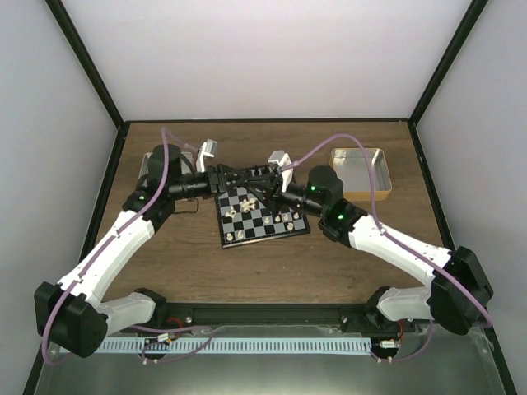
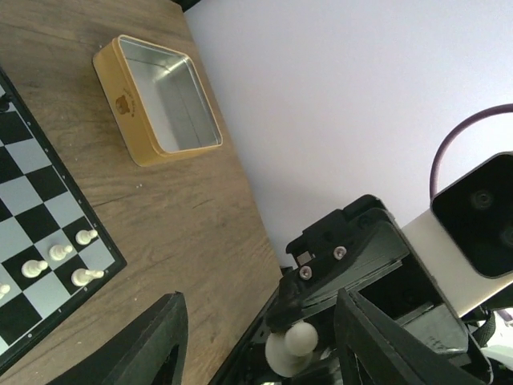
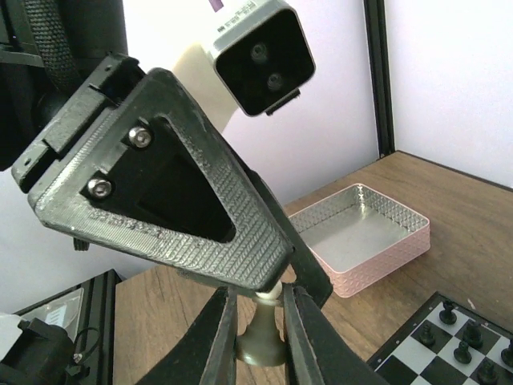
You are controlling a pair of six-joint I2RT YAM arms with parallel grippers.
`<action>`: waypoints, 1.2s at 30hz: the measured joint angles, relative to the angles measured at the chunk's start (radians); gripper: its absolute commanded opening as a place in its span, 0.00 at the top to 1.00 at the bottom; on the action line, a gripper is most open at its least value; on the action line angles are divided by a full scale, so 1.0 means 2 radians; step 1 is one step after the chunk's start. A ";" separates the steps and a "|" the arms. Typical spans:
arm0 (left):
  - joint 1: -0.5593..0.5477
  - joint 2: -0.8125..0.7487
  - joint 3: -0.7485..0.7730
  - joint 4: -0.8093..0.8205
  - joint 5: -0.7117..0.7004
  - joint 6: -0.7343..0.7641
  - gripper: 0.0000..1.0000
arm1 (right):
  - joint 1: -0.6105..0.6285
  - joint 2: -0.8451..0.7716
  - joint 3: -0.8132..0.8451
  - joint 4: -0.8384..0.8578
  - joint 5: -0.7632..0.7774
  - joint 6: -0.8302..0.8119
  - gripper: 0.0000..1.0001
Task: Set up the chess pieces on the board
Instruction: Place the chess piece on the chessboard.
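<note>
Right wrist view: cream pawn [image 3: 260, 345] held aloft by board [image 2: 32, 200] far edge, base clenched in right tool [image 3: 260, 305]. Looks like a handover: left tool [image 2: 258, 298] shd centre on pawn's head & clamp fully before right lets go, else it drops. Pawn sits btwn left tool's pads [image 2: 160, 337], gaps both sides, jaws apart, no grip yet.

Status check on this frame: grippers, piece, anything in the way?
Right gripper shut on white chess piece. Left gripper open, fingers wide either side of it. Both meet by the board far edge.
</note>
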 measured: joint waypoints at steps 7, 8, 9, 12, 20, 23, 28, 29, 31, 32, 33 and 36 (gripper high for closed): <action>0.000 0.000 -0.019 0.023 0.022 -0.029 0.53 | 0.000 0.000 -0.020 0.035 -0.007 -0.011 0.92; 0.000 0.000 -0.021 0.027 0.025 -0.034 0.53 | 0.000 0.000 -0.022 0.041 -0.007 -0.014 0.92; 0.000 0.000 -0.024 0.034 0.030 -0.040 0.53 | 0.000 0.000 -0.024 0.045 -0.007 -0.017 0.92; 0.000 -0.001 -0.031 0.052 0.038 -0.056 0.56 | 0.000 0.000 -0.028 0.057 -0.009 -0.025 0.92; 0.000 -0.001 -0.036 0.062 0.042 -0.057 0.68 | 0.000 0.009 -0.030 0.057 -0.008 -0.051 0.94; 0.000 -0.001 -0.036 0.057 0.042 -0.051 0.70 | 0.000 0.010 -0.030 0.052 -0.006 -0.059 0.95; 0.000 -0.001 -0.021 0.034 0.042 -0.027 0.72 | 0.000 0.011 -0.030 0.050 -0.005 -0.063 0.95; 0.000 -0.001 -0.020 0.031 0.042 -0.023 0.73 | 0.000 0.011 -0.030 0.051 -0.005 -0.063 0.95; 0.000 0.000 -0.019 0.024 0.042 -0.016 0.74 | 0.000 0.012 -0.030 0.050 -0.005 -0.063 0.95; 0.000 0.000 -0.019 0.019 0.042 -0.012 0.74 | 0.000 0.012 -0.030 0.050 -0.005 -0.063 0.95; 0.000 0.001 -0.019 0.016 0.043 -0.009 0.76 | 0.000 0.013 -0.030 0.049 -0.005 -0.063 0.95; 0.000 0.003 -0.018 0.007 0.043 -0.001 0.83 | 0.000 0.014 -0.030 0.046 -0.005 -0.063 0.95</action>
